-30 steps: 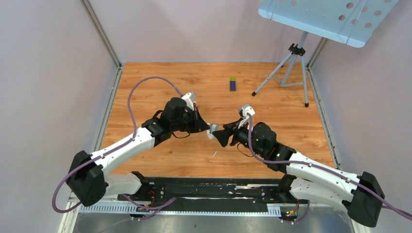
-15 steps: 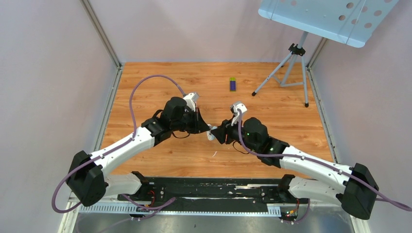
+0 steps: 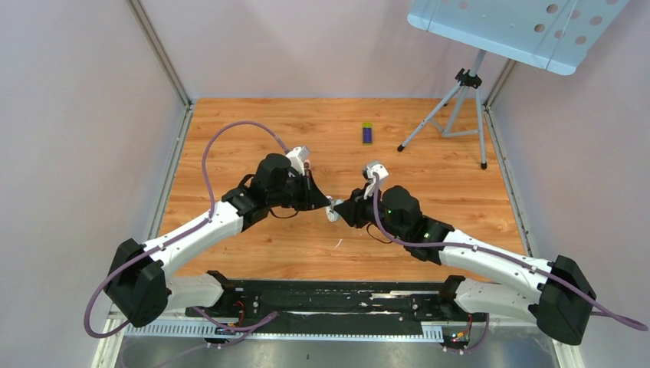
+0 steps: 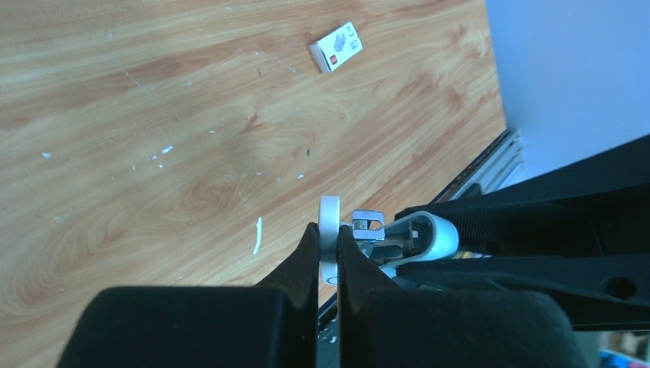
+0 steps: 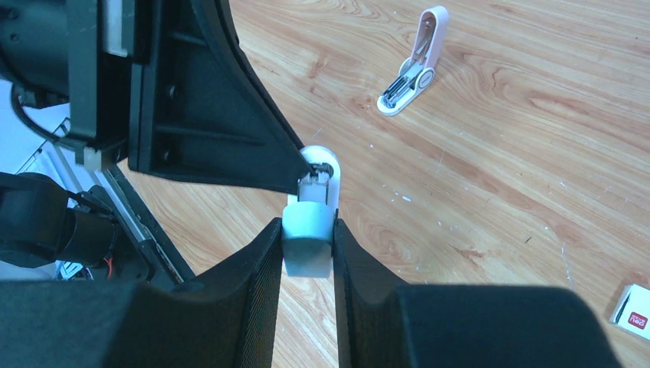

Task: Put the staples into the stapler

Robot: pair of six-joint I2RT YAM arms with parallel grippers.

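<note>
A small pale-blue and white stapler (image 3: 333, 208) hangs above the wooden table between both grippers. My left gripper (image 3: 325, 203) is shut on its flat white base (image 4: 329, 218); beside the base the metal magazine (image 4: 368, 224) and the pale-blue cover (image 4: 433, 234) show. My right gripper (image 3: 344, 211) is shut on the pale-blue cover end (image 5: 310, 230), its jaws pressing on both sides. In the wrist views the left gripper (image 4: 328, 231) and right gripper (image 5: 306, 226) face each other closely. No loose grey block of staples shows.
A pink-and-white stapler-like object (image 5: 410, 65) lies open on the table. A small white box with a red mark (image 4: 336, 46) also shows in the right wrist view (image 5: 632, 310). A purple-and-green box (image 3: 367, 133) and a tripod (image 3: 460, 107) stand further back.
My right arm has swung left and its gripper has come onto the stapler that my left gripper holds. The left arm has barely shifted.
</note>
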